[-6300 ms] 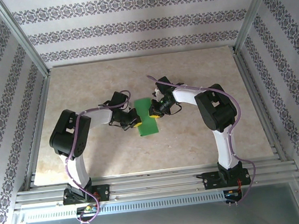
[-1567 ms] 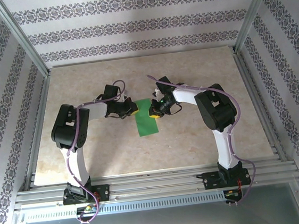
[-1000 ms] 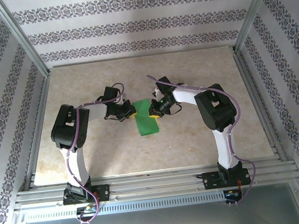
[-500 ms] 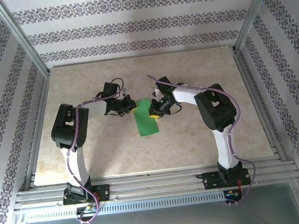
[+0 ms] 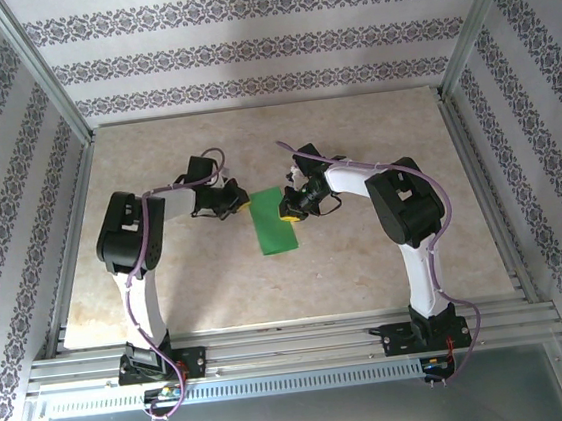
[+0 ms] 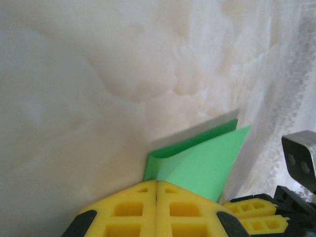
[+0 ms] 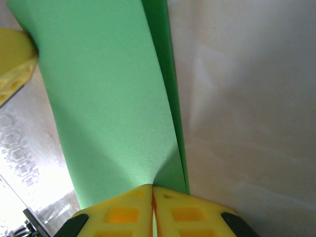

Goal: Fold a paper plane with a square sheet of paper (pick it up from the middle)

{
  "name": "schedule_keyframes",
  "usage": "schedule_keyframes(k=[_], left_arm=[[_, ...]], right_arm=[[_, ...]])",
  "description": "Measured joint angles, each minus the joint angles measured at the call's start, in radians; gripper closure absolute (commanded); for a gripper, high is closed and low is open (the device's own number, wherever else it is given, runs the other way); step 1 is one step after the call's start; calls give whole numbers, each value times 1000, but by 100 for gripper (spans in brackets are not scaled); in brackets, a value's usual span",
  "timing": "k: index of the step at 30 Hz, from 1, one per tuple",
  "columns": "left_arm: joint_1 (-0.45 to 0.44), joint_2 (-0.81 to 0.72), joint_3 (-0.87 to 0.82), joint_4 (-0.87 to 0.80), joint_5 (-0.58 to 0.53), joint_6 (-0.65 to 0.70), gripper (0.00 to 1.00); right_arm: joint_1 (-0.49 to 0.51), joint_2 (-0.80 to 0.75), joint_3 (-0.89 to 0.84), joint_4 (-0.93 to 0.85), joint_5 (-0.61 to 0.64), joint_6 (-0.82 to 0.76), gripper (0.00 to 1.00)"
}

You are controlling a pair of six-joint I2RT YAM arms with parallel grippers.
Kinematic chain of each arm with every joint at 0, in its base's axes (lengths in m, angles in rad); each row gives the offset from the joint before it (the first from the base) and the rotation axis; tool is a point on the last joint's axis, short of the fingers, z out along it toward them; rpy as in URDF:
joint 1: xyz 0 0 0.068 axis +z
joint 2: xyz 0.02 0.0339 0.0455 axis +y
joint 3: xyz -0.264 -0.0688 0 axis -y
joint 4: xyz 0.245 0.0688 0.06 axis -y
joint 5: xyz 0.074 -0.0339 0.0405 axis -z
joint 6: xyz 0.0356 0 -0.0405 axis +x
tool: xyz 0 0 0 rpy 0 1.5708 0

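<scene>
Looking at the square sheet of paper [image 5: 275, 224]: bright green, folded double into a narrow strip, flat around the middle of the table [image 5: 388, 270]. The right gripper [image 5: 287, 208] is pinching its far right edge. The left gripper [image 5: 240, 203] has its fingers pressed together, tips at the far left corner.

Paper: the thin bright-green folded sheet of paper [image 5: 277, 225] lies on the pale marbled table top [image 5: 387, 260], mid-table, between my two claws.
Left claw [image 5: 243, 205]: at the paper's far left corner, tips touching its edge.
Right claw [image 5: 286, 210]: opposite, the paper's right edge between my fingertips.
</scene>
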Motion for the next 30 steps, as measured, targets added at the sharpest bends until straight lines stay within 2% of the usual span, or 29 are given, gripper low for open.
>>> schedule_keyframes(k=[17, 30], left_arm=[[17, 29, 144, -103, -63, 76, 100], [-30, 19, 134, -105, -58, 59, 100]], right_arm=[[0, 3, 0, 18, -4, 0, 87], [0, 3, 0, 18, -4, 0, 87]])
